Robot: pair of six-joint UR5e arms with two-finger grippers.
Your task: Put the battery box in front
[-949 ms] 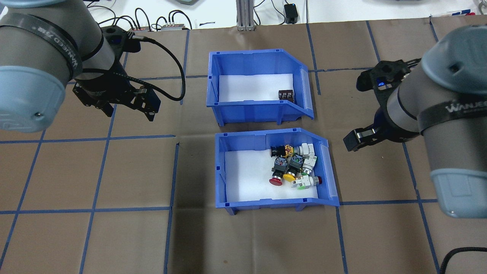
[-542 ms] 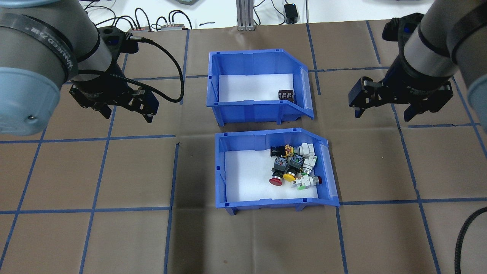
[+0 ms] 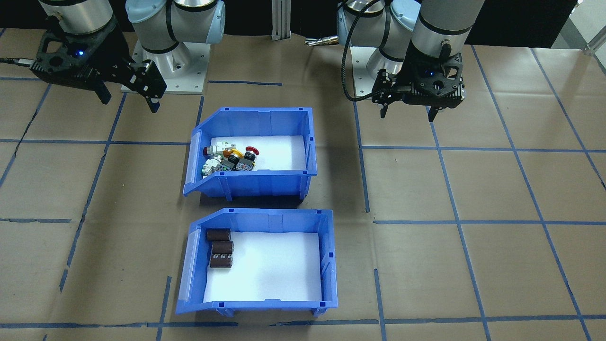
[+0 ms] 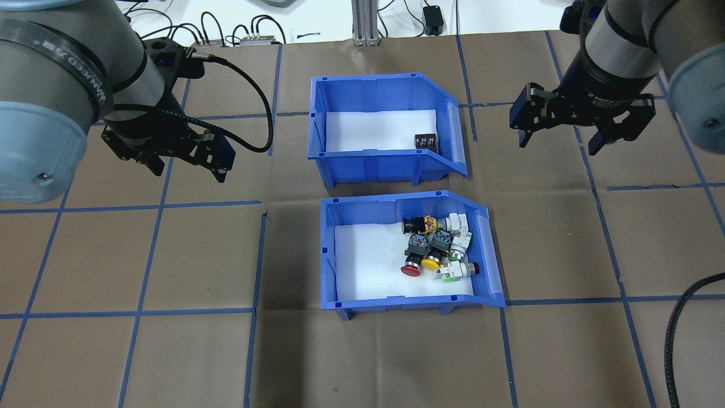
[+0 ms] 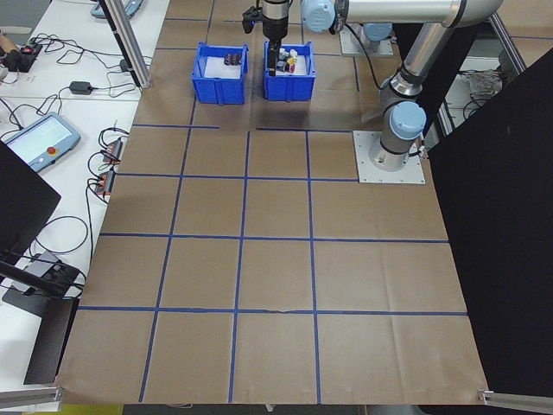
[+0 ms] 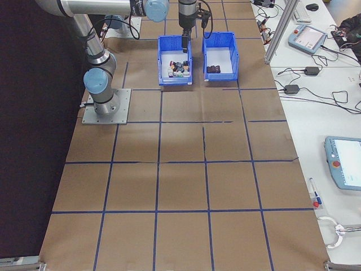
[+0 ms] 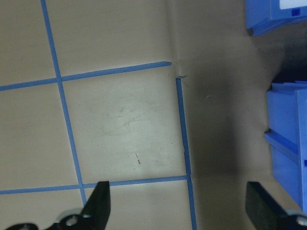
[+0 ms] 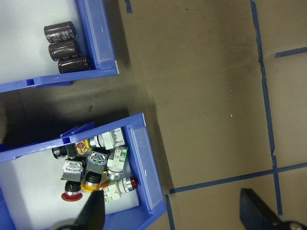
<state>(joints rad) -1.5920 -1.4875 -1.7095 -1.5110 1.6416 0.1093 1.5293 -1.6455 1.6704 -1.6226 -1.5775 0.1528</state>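
switch bin [image 4: 408, 255] sits nearer the robot; battery box [image 4: 385, 127] is behind it on the tabletop [image 4: 170, 340], untouched. left claw [image 4: 184, 161] and right claw [image 4: 558, 133] hover wide open, empty. reordering not yet begun.

Big table [image 5: 276, 285] covered w/ brown paper, split into squares by blue tape lines [image 5: 244, 216]. Paper creased in spots, tape broken near centre. White bench [image 6: 316, 124] along far edge, cluttered w/ black cables [image 6: 307, 93], small black adapter [image 6: 311, 71], two grey teach pendants [image 6: 345, 169] w/ red buttons. Aluminium post [image 4: 364, 21] upright at table's back edge, another [image 5: 128, 43] visible in left side view. Black panel [image 5: 510, 233] on robot side. Even, bright lighting overhead; soft shadows only.
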